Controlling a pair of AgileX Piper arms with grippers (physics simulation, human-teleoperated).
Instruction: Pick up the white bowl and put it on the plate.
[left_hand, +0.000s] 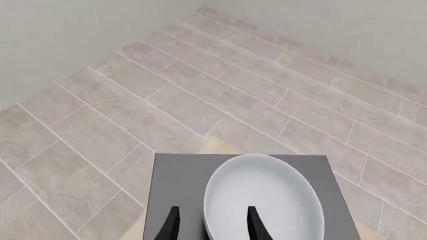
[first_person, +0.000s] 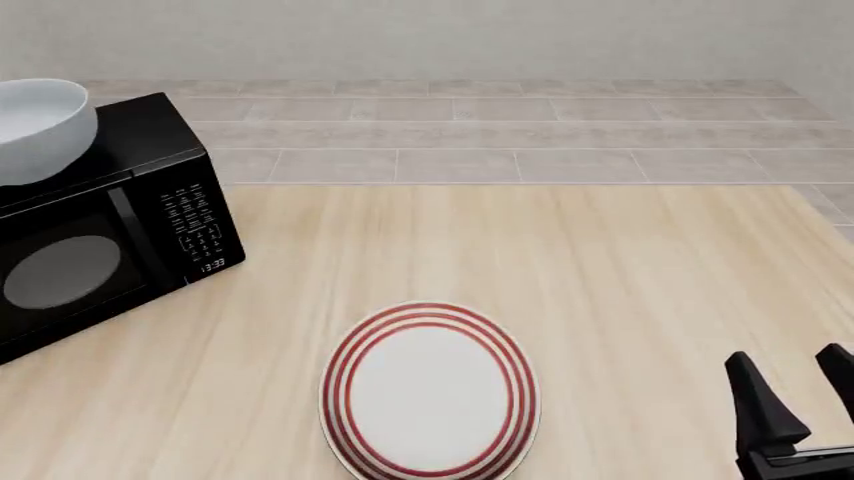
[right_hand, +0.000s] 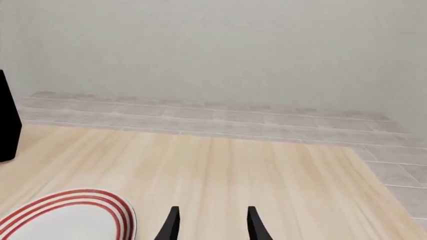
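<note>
Perched on top of the black microwave (first_person: 100, 235) at the far left of the wooden surface (first_person: 601, 270): the white bowl (first_person: 38, 128), well apart from the red-ringed plate (first_person: 429, 391) lying near the front edge at centre. Seen through the left wrist camera, left gripper (left_hand: 211, 225) with fingers parted wide, one tip over the bowl's near rim, nothing gripped. At far right, right gripper (first_person: 798, 392) idle, fingers spread and empty. Likely hazards: glossy rim slipping from a shallow pinch, bowl sliding off the microwave top, or tipping on the long carry down to the plate.
</note>
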